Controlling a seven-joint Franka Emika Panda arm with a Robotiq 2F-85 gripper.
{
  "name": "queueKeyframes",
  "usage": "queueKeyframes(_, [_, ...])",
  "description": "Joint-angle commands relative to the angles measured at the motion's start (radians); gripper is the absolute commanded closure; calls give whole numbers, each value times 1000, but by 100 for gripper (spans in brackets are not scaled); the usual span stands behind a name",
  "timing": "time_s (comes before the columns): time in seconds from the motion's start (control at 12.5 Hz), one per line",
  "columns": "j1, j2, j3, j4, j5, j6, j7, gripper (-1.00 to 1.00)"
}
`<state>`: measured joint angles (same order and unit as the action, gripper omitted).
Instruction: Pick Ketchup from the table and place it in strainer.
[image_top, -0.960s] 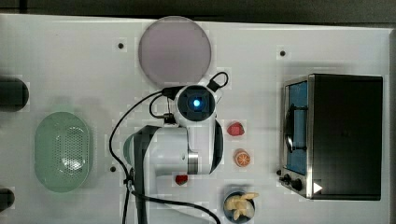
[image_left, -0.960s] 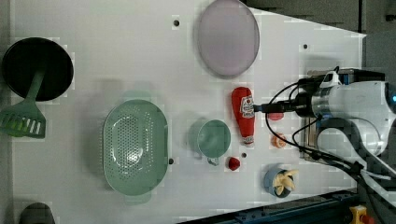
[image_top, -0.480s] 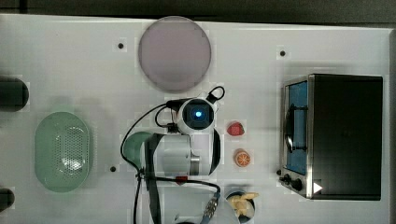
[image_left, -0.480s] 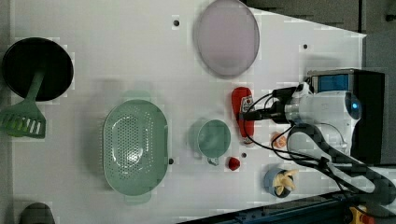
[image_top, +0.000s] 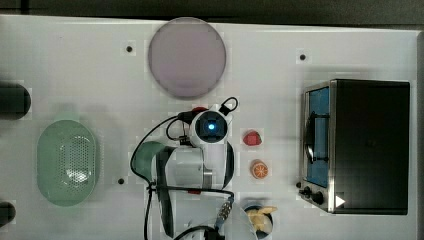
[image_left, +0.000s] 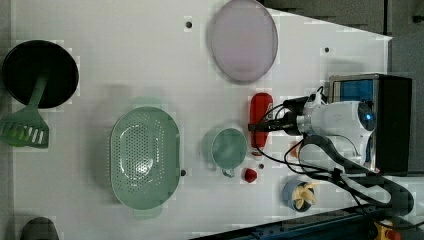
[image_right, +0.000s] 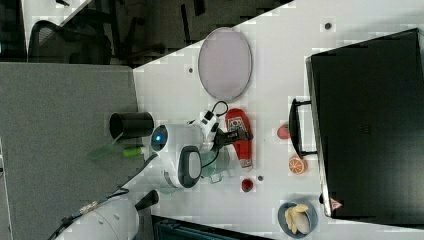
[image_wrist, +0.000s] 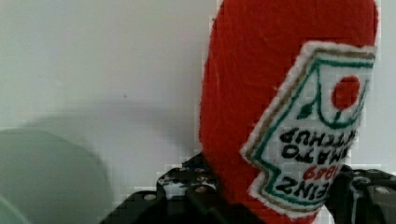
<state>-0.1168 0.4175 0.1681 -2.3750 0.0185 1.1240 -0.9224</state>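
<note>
Hand astride the ketchup, strainer well off beyond the cup.

The slim red felt ketchup bottle (image_left: 260, 119) lay flat on the white table (image_left: 125, 60), its long axis running across the black hand (image_left: 266, 127), whose fingers (image_wrist: 187, 189) stood apart on either side of its body. The pale mint-green perforated oval strainer (image_left: 144, 157) sat toward the left view's left, past the small round green cup (image_left: 228, 148); the arm reached down from above.

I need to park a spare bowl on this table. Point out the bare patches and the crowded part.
Bare table lies between the black pan and the plate, above the strainer in the left view. Another bare strip runs between strainer and cup. It is crowded around the ketchup, cup, gripper and small fruit near the oven.
</note>
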Motion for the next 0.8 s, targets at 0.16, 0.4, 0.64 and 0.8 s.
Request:
queueKeyframes(0.16, [2,-146,19,22,9,-55,-32,-25])
queueKeyframes(0.4, [6,-291,53,63,10,-249,-18,-25])
queueKeyframes(0.64, [13,-415,90,126,10,-454,68,-25])
queueKeyframes(0.8, [28,-466,133,155,11,-532,176,-25])
